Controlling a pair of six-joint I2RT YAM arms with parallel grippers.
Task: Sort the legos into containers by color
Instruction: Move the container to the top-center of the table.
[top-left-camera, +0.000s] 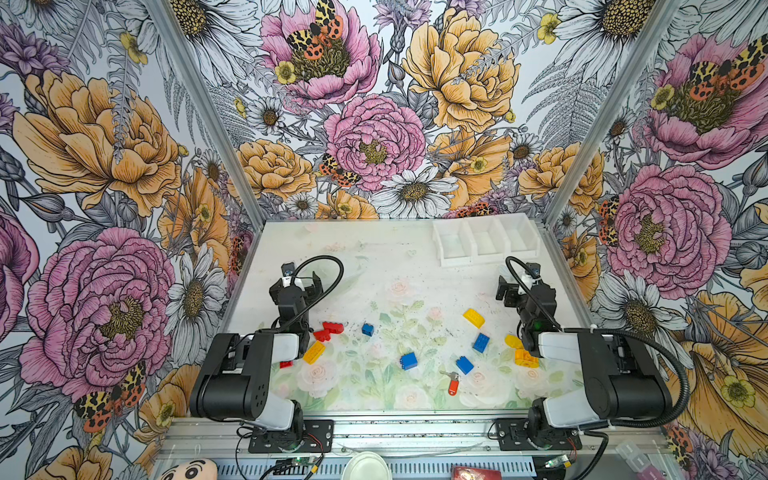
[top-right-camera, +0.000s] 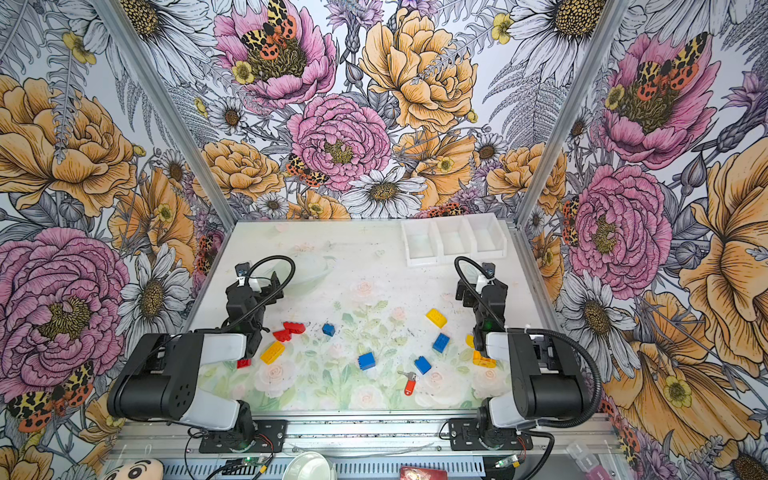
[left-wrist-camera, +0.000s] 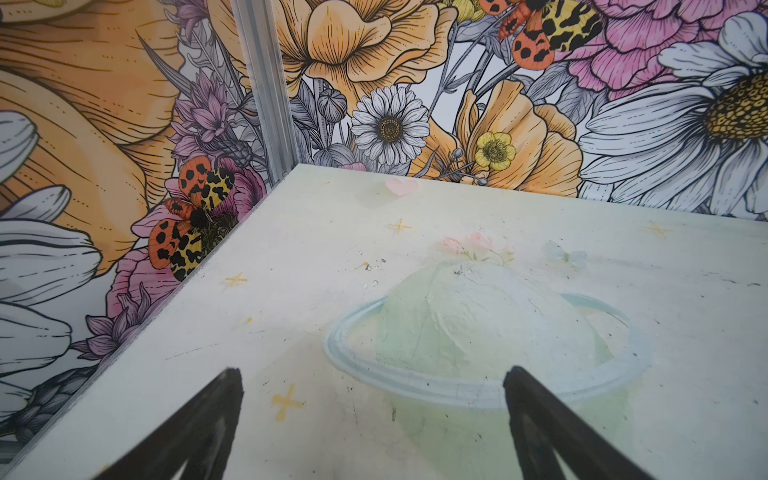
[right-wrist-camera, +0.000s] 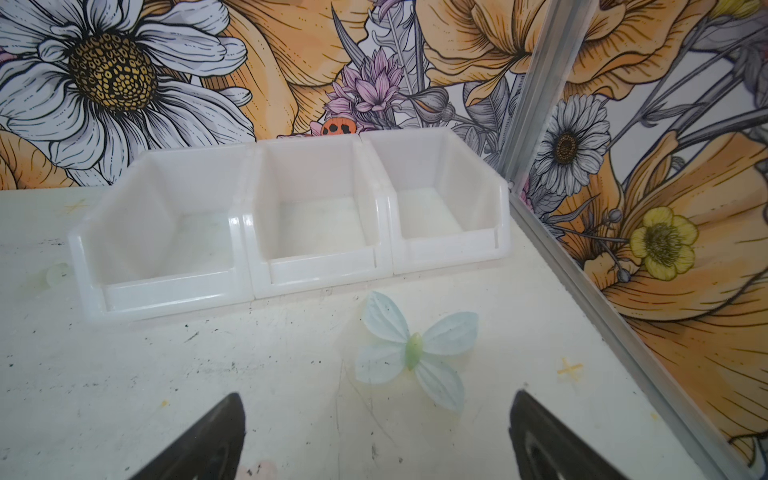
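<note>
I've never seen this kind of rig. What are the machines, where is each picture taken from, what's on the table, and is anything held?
The black-and-white left arm and right arm are robots mounted at the near edge of the flower-printed table. Two pictures look down from overhead; two come from wrist cameras. Scattered on the table: small studded plastic bricks in red, blue and yellow, plus an orange-red key tag with a metal key. Three joined white plastic bins stand empty. The left gripper and right gripper are open, holding nothing.
</note>
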